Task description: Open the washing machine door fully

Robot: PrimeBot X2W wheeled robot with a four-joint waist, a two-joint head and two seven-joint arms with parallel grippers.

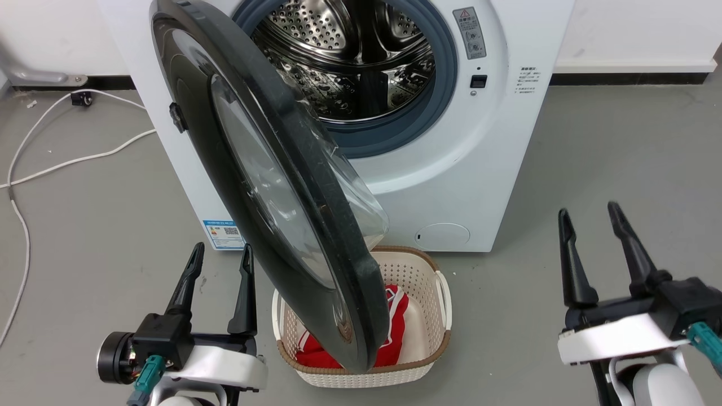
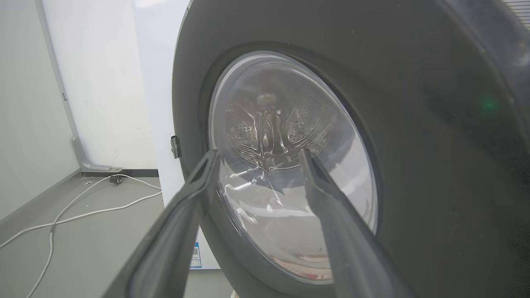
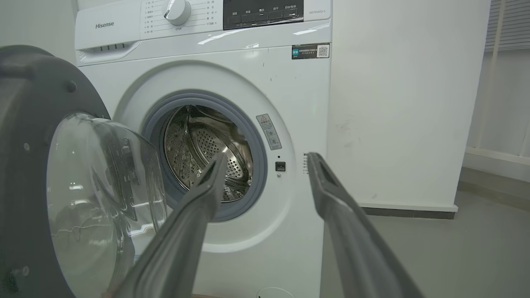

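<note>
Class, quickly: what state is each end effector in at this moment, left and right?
Left end effector: open, holding nothing.
Right end effector: open, holding nothing.

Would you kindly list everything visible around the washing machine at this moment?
washing machine: one, white, centre back.
washing machine door: one, black with clear glass bowl, partly open, hinged left.
drum: one, steel, inside machine.
gasket: one, grey-blue, around drum opening.
laundry basket: one, cream, brown rim, on floor before machine.
garment: one, red and white, in basket.
cable: count unclear, white, floor left.
label sticker: one, blue, machine's lower left.
left gripper: one, dark, open, lower left, near door.
right gripper: one, dark, open, lower right.
</note>
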